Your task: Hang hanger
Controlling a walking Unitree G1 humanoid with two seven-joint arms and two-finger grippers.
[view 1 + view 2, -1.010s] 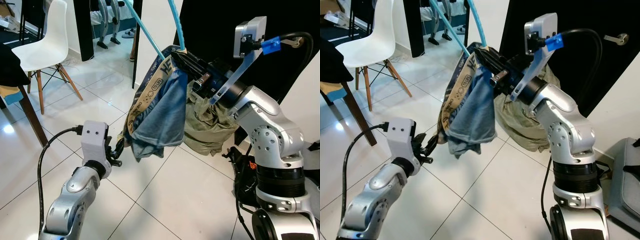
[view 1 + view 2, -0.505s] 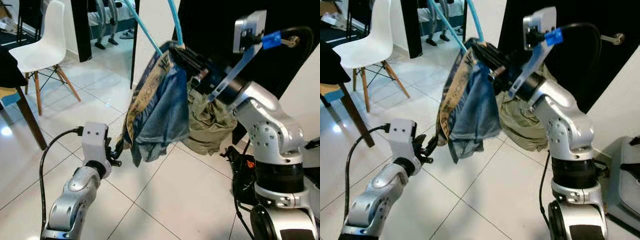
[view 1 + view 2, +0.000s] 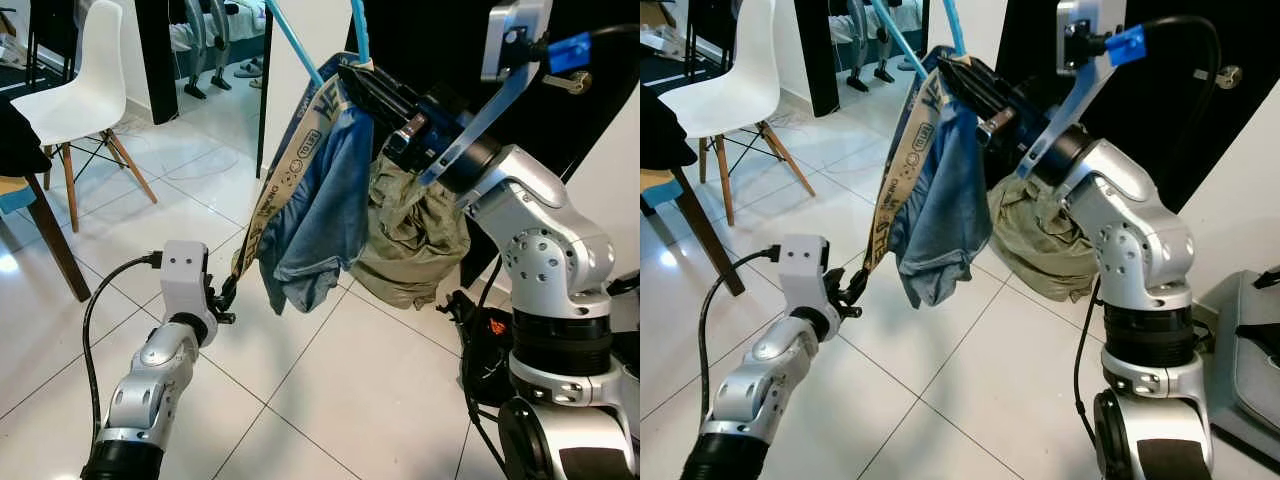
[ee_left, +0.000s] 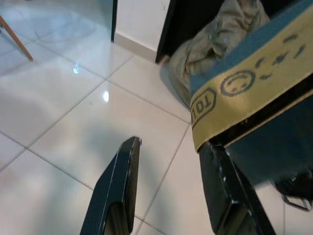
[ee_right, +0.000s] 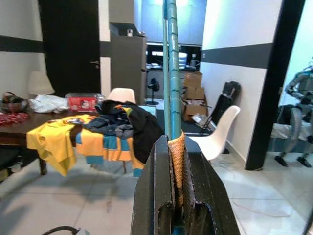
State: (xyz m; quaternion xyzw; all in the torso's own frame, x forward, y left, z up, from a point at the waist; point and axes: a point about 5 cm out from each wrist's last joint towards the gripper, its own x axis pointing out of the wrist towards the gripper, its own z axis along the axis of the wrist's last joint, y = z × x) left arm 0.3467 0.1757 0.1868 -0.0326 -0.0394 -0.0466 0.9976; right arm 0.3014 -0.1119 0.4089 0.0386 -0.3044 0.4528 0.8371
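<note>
A: Chair white at the upper left, then what, moving right?

B: Left hand low at left centre, its fingers apart; the yellow printed band hanging off the blue shorts runs down beside one finger, not pinched.

A: And the hanger?

B: Teal hanger at the top centre, the shorts draped from it. Right hand is clamped on it where the cloth wraps the bar, raised in the upper middle. An olive garment lies in a heap behind and right of the shorts.

A: How will it handle?

B: Hanger looks stiff and light; the cloth is soft and will likely sway and could slide. I'd keep the grip on the bar.
</note>
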